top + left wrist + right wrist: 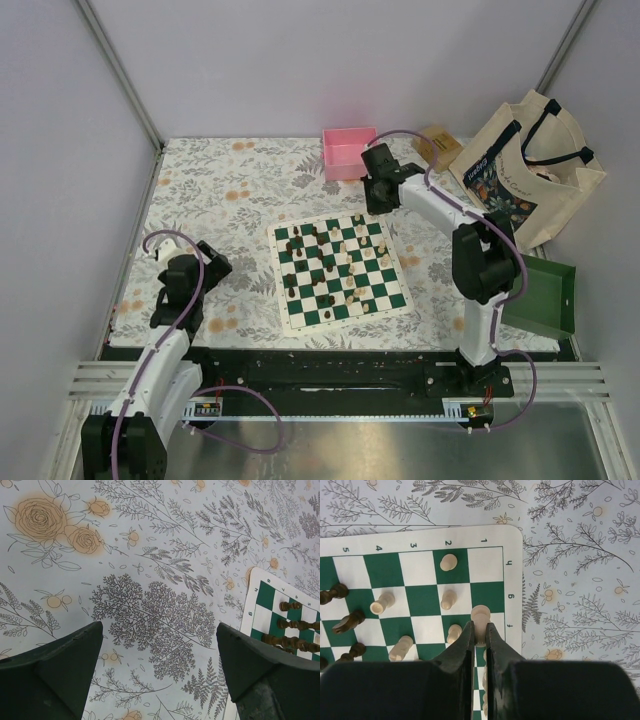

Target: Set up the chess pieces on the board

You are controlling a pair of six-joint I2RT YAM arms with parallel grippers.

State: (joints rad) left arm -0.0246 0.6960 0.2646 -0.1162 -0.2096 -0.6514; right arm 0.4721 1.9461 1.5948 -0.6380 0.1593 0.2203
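The right end effector is pinched nearly closed on a cream piece; the left end effector is wide open and empty. The piece looks light, slick and tippy, so I'd grip mid-body.

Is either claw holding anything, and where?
The right gripper pinches a cream chess piece by its sides, below its rounded top; the left gripper is open, empty.

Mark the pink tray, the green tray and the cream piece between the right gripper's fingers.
pink tray (340, 170): top external view, on its near wall.
green tray (545, 298): top external view, on its bare floor.
cream piece (480, 614): right wrist view, on its rounded head.
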